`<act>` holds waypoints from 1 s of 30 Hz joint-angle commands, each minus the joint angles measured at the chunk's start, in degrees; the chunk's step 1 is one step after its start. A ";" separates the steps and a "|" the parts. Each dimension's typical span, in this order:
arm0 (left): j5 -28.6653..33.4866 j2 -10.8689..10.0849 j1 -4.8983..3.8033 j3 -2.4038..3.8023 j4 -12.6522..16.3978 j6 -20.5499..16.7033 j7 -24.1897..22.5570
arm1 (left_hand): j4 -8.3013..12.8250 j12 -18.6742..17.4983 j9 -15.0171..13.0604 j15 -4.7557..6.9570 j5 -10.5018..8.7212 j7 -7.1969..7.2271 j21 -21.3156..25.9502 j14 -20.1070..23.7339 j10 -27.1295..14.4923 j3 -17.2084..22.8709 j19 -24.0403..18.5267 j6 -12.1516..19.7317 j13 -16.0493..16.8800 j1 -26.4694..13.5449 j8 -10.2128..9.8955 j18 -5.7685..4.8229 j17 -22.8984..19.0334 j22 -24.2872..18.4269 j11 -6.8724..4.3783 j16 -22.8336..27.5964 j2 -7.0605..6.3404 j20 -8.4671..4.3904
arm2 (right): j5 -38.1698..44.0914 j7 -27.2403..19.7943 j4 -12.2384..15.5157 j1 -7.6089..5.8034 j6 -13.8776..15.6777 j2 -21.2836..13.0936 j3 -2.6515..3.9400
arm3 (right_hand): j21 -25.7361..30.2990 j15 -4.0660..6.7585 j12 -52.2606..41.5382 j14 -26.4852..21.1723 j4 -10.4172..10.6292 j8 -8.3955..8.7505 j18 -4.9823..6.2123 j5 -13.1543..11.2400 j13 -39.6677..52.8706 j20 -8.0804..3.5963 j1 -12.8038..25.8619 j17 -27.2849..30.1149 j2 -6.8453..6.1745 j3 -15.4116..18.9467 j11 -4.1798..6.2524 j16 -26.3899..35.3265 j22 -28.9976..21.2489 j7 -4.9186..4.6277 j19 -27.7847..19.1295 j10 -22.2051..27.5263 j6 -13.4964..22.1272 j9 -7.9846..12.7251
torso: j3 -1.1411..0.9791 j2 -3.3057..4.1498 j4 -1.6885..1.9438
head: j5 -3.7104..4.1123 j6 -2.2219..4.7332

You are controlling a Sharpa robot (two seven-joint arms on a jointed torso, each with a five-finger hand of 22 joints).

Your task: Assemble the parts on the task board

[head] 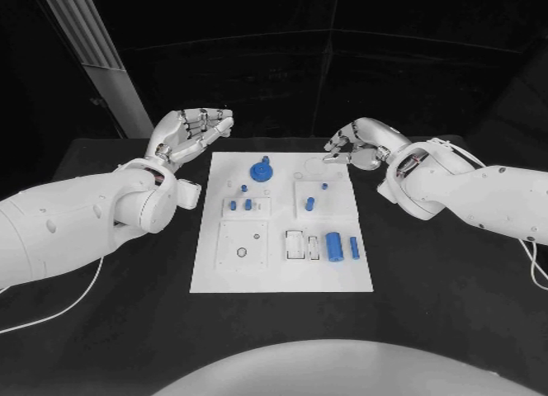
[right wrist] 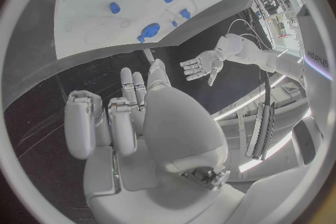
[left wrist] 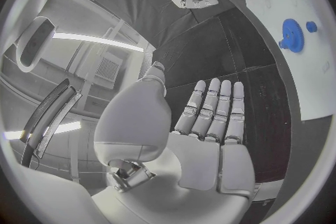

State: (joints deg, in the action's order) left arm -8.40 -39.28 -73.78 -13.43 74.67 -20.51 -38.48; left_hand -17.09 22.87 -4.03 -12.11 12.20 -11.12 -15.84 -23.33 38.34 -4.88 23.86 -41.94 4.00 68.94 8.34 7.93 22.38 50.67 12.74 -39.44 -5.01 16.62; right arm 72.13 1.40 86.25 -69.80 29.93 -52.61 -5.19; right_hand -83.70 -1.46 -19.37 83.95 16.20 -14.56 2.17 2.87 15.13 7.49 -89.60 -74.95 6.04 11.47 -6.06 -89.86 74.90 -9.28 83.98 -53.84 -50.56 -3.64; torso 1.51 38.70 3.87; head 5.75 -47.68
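Observation:
The white task board lies in the middle of the black table. A blue gear stands near its far edge, also seen in the left wrist view. A thick blue cylinder and a thinner one lie at the board's right side. Small blue pegs stand left of centre. My left hand hovers off the board's far left corner, fingers straight and apart, holding nothing. My right hand hovers off the far right corner, some fingers bent, others extended, with nothing in it.
Bare black table surrounds the board on every side. Recessed slots and a square pad with holes mark the board's near half. A slanted pale post rises behind the table at the far left.

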 commanded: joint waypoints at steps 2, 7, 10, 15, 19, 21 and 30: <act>3.32 -0.22 -0.05 0.04 1.17 3.11 -12.51 | 0.09 1.01 0.02 -0.20 -0.37 -3.84 1.51 1.16 -1.17 0.68 -0.43 1.00 0.03 -0.29 0.78 -0.51 -1.58 -1.40 0.13 -0.22 0.92 0.01 | 13.70 2.59 -0.41 0.25 -5.16 0.83 0.00 | -0.62 -0.31 1.74 6.03 -0.22 1.56 -0.59 -0.17 -1.70 0.27 -1.10 -14.95 -0.44 -0.18 -0.07 -0.10 12.45 0.54 2.82 0.49 1.19 -0.02 | -0.04 0.00 -0.01 | 0.50 -0.01; 3.38 -0.26 -0.03 0.04 1.76 3.32 -12.71 | 0.15 2.28 0.01 -0.42 -0.53 -3.98 2.97 2.23 -2.24 0.94 -0.42 1.76 0.06 -0.35 1.55 -0.71 -3.19 -2.81 0.29 -0.95 1.77 0.02 | 19.08 4.97 -1.06 0.86 -7.60 1.88 0.00 | -1.02 0.18 3.32 6.05 -0.14 2.35 -0.69 -0.19 -3.64 -0.04 -2.38 -15.05 -0.74 -0.43 0.49 -0.14 12.66 1.09 3.01 -0.29 0.34 -0.17 | -0.04 0.02 -0.01 | 0.97 0.04; 3.39 -0.29 -0.02 0.03 2.02 3.38 -12.69 | 0.17 2.74 0.00 -0.45 -0.62 -4.00 3.35 2.43 -2.57 1.02 -0.25 1.98 0.06 -0.37 1.86 -0.73 -3.72 -3.25 0.30 -1.30 2.25 0.03 | 21.01 5.68 -1.33 1.26 -8.89 2.38 0.00 | -1.15 0.32 3.86 6.05 -0.04 2.63 -0.73 -0.18 -4.45 -0.20 -2.92 -15.05 -0.80 -0.52 0.64 -0.14 12.73 1.12 3.06 -0.96 -0.22 -0.20 | -0.04 0.02 -0.02 | 1.03 -0.07; 3.40 -0.37 -0.01 0.03 2.25 3.39 -12.50 | 0.23 3.42 0.00 -0.50 -0.66 -4.03 3.88 2.75 -2.97 1.15 -0.10 2.33 0.06 -0.18 2.29 -0.80 -4.46 -3.82 0.34 -1.82 3.05 0.03 | 23.86 7.52 -1.56 1.72 -11.22 3.10 0.00 | -1.09 0.41 4.43 6.05 0.09 3.10 -0.71 -0.19 -5.25 -0.31 -3.28 -15.05 -0.99 -0.47 0.80 -0.14 12.72 1.20 3.02 -1.56 -0.41 -0.15 | -0.03 -0.01 -0.04 | 1.03 -0.31; 3.40 -0.43 -0.01 0.03 2.31 3.31 -12.27 | 0.26 3.81 -0.01 -0.52 -0.64 -4.04 4.11 2.89 -3.13 1.19 0.02 2.49 0.07 0.04 2.54 -0.83 -4.84 -4.08 0.35 -2.15 3.49 0.03 | 24.85 9.80 -1.69 1.88 -13.06 3.47 0.00 | -1.04 0.43 4.99 6.05 0.29 3.72 -0.71 -0.19 -5.97 -0.37 -3.11 -15.05 -1.09 -0.28 0.72 -0.14 12.71 0.84 2.99 -1.91 -0.21 -0.09 | -0.05 0.02 0.04 | 1.06 -0.22; 3.40 -0.46 -0.02 0.03 2.33 3.31 -12.15 | 0.27 3.88 -0.01 -0.52 -0.62 -4.04 4.14 2.93 -3.16 1.19 0.04 2.52 0.06 0.08 2.58 -0.83 -4.91 -4.12 0.35 -2.20 3.57 0.03 | 25.05 10.43 -1.85 1.93 -13.54 3.61 0.00 | -0.99 0.41 5.13 6.05 0.29 3.78 -0.69 -0.19 -6.17 -0.37 -3.10 -15.05 -1.05 -0.28 0.68 -0.14 12.69 0.71 2.96 -2.02 -0.37 -0.12 | -0.03 -0.02 0.02 | 1.07 -0.23; 3.41 -0.65 -0.02 0.03 2.44 3.32 -11.65 | 0.30 4.47 0.00 -0.56 -0.14 -4.07 4.46 3.24 -3.50 1.11 0.26 2.83 0.05 0.50 2.97 -0.86 -5.55 -4.49 0.38 -2.71 4.02 0.02 | 25.49 12.70 -2.90 2.02 -15.15 4.72 0.00 | -0.79 0.31 5.79 6.05 0.18 4.01 -0.64 -0.18 -7.10 -0.33 -3.50 -15.05 -0.77 -0.43 0.58 -0.14 12.61 0.52 2.84 -2.61 -1.27 -0.20 | -0.04 -0.06 -0.05 | 1.13 -0.07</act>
State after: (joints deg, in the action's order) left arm -5.36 -39.89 -73.71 -13.43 76.98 -17.88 -38.79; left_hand -16.90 27.11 -4.04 -12.60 11.75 -10.61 -11.64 -20.58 35.11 -4.06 23.81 -39.60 4.01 69.42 10.95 7.94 16.91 46.24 13.12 -41.94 -1.53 16.69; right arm 96.10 11.96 83.42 -67.70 16.77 -47.96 -5.22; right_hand -84.53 -1.44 -13.86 83.94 16.17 -10.89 2.19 2.87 8.06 7.48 -92.46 -74.93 5.16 11.16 -5.52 -89.86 74.90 -8.69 83.97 -56.01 -51.46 -3.76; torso 1.47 38.66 3.85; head 6.86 -47.80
